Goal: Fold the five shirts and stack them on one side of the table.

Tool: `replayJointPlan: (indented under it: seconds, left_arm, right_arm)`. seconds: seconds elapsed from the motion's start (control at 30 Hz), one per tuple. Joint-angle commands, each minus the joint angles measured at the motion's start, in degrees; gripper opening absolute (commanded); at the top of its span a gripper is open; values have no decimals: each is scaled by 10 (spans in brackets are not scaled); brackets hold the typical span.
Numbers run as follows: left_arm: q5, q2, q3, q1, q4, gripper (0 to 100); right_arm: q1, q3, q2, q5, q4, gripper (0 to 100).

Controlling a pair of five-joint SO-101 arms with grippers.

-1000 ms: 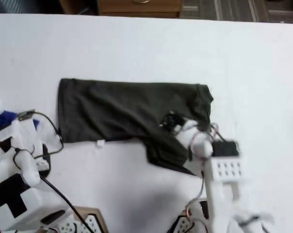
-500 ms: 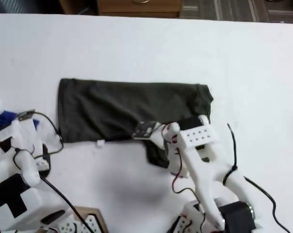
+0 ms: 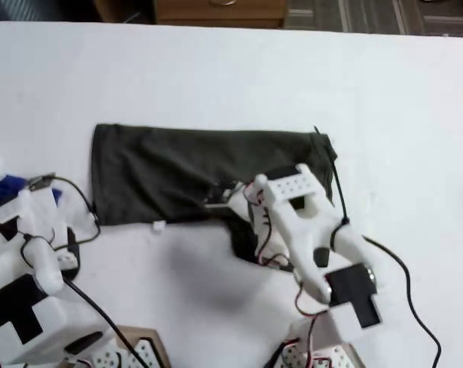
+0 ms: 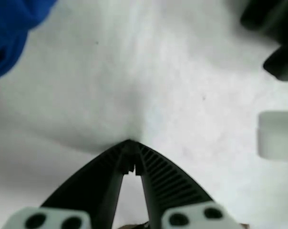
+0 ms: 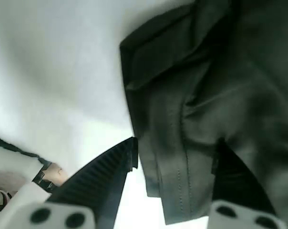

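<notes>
The dark shirt lies flat in the middle of the counter and looks soft, light and floppy, so the right gripper, wide open around its loose sleeve and holding nothing, should pinch the sleeve edge; the left gripper is closed, empty.

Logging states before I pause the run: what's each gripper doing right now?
Left gripper: shut, holding nothing.
Right gripper: open, straddling an edge of the dark shirt.
</notes>
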Motion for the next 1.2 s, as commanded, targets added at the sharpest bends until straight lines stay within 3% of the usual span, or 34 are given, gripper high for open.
replayJointPlan:
  seconds: [0.0, 0.43, 0.53, 0.63, 1.17]
  left_arm:
    - [-1, 2, 0, 6, -23, 24]
    - [-1, 2, 0, 6, -23, 24]
    - [-1, 2, 0, 6, -23, 24]
    - [-1, 2, 0, 6, -23, 24]
    - [-1, 2, 1, 6, -23, 24]
  right_arm:
    - [-5, -25, 21, -4, 2, 261]
    - [-5, -26, 34, -4, 25, 249]
    - [-5, -25, 34, -4, 25, 163]
    - [-5, -25, 34, -4, 22, 17]
    - [1, -87, 29, -4, 25, 18]
